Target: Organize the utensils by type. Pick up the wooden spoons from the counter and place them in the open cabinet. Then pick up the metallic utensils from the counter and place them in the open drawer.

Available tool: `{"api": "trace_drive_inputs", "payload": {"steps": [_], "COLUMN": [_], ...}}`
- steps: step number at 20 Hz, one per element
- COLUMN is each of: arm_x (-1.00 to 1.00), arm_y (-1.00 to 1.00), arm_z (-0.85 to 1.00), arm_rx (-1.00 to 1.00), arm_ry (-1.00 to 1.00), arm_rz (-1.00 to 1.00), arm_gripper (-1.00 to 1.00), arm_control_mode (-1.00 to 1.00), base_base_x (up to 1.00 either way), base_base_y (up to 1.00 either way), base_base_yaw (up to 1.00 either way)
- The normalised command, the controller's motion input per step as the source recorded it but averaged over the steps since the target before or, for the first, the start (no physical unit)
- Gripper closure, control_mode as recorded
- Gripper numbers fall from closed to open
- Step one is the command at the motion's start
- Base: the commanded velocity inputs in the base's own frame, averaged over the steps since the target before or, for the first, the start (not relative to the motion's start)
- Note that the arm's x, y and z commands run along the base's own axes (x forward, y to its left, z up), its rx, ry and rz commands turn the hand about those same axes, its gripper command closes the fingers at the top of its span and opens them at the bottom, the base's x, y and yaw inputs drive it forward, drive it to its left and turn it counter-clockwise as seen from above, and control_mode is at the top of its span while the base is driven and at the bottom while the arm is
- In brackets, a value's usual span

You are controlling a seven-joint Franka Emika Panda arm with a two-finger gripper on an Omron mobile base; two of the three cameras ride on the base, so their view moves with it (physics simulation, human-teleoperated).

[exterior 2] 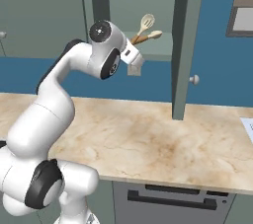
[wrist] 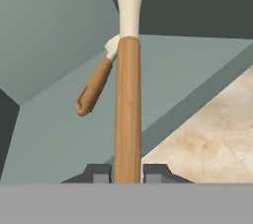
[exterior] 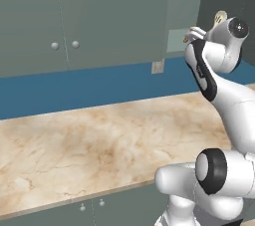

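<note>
Gripper (wrist: 127, 173) clamps the handle of one wooden spoon (wrist: 128, 109) raised at the open cabinet (exterior 2: 148, 53), the other spoon (wrist: 94, 87) apparently already lying on its shelf just beyond.

Two wooden spoons (exterior 2: 146, 28) at cabinet (exterior 2: 163, 16) shelf

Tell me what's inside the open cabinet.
Two wooden spoons show inside the open cabinet, one gripped by the gripper. The deeper interior is light green, and the arm covers part of the shelf.
</note>
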Motion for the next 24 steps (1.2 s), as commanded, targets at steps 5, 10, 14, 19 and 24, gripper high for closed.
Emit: {"api": "trace_drive_inputs", "payload": {"steps": [5, 10, 14, 19, 24], "arm_x": [0.44, 0.33, 0.40, 0.49, 0.50], "arm_y": [-0.06, -0.15, -0.16, -0.08, 0.00], "arm_z": [0.07, 0.15, 0.08, 0.00, -0.03], "arm_rx": [0.00, 0.00, 0.01, 0.02, 0.01], "arm_ry": [0.00, 0.00, 0.00, 0.00, 0.00], "arm_rz": [0.00, 0.00, 0.00, 0.00, 0.00], "arm_gripper": [1.00, 1.00, 1.00, 1.00, 1.00], "arm_control_mode": [-1.00, -1.00, -1.00, -1.00, -1.00], "base_base_x": [0.00, 0.00, 0.00, 0.00, 0.00], "base_base_y": [0.00, 0.00, 0.00, 0.00, 0.00], "base_base_yaw": [0.00, 0.00, 0.00, 0.00, 0.00]}}
